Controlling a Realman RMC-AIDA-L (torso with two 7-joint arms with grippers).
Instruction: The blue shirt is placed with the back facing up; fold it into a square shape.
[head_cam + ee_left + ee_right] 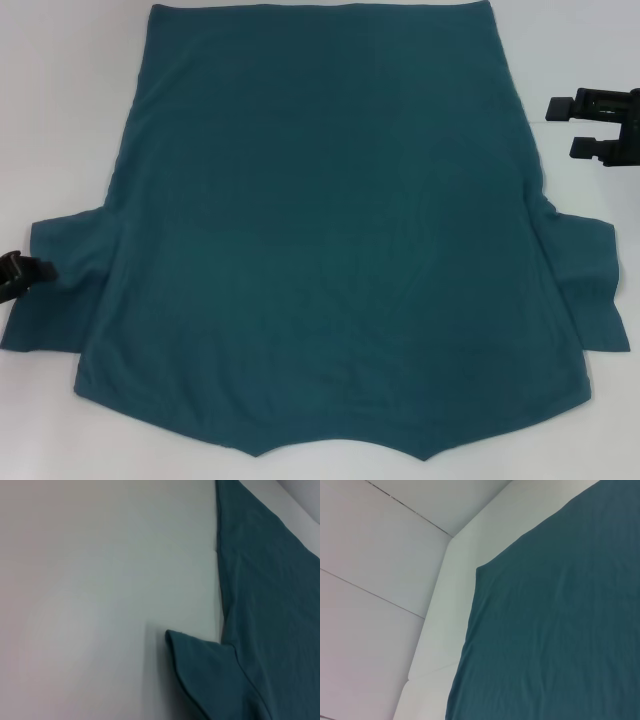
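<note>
Presently the blue shirt [330, 230] is lying spread flat on the white surface [60, 110], hem at the far edge of the head view and collar toward the robot, both short sleeves reaching outward. No fold is showing anywhere on the body panel; only a slight rumpling is showing where the right sleeve [590, 285] meets the body. The left sleeve [65, 285] is lying flat except at its raised tip, its outer end next to the left tool [22, 272], which is sitting low at the left margin, its fingers closing on the cloth. The right tool [572, 127] is hanging off the shirt's right border, beside the far half of the body, with its two black fingers spread apart and nothing between them. The left wrist view is showing the sleeve tip [200, 665] raised off the bare surface; the right wrist view is showing a far hem corner [482, 570] lying undisturbed.

Judged from this layout, the folding is standing at its very start: sleeves, sides and length are all waiting to be turned in before a square is forming.
</note>
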